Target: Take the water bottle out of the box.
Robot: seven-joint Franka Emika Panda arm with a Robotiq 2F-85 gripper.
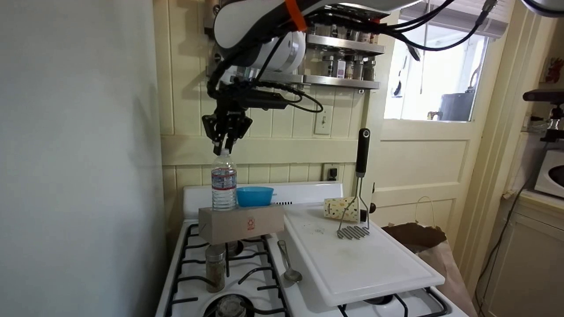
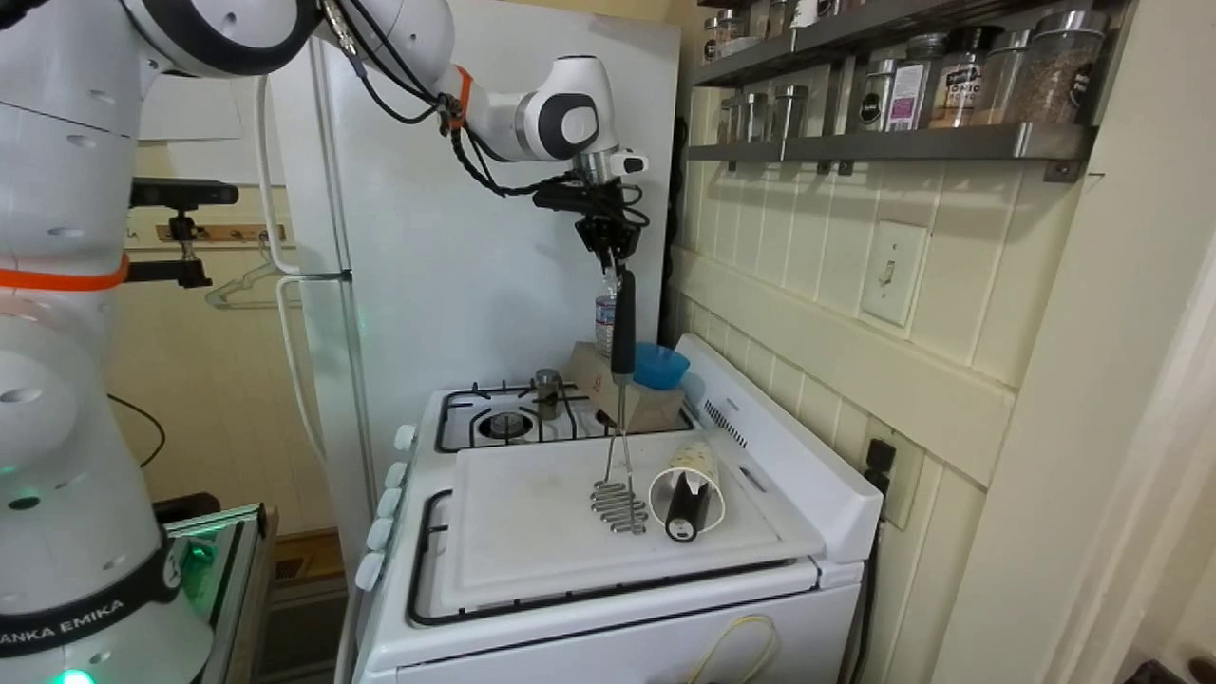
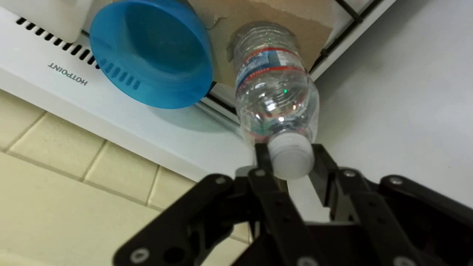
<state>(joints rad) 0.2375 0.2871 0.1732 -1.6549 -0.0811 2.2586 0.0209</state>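
Right, white gas-stove desk (image 2: 608, 636) underneath, low brown cardboard box (image 1: 233, 229) on it. I'd call this the grasp stage, lift-out next: that wants a firm pinch and a slow, straight pull, clear of the round blue plastic bowl (image 1: 254, 197) alongside. My black two-fingered hand (image 3: 291, 153), its gap narrow, looks to have hold of the slim clear-plastic water bottle (image 1: 224, 180), upright directly below. The bottle's base is at the box top; sunk in or resting, I can't tell. Smallest, the pale round cap (image 3: 292, 162) fills that gap, apparently touching both sides.
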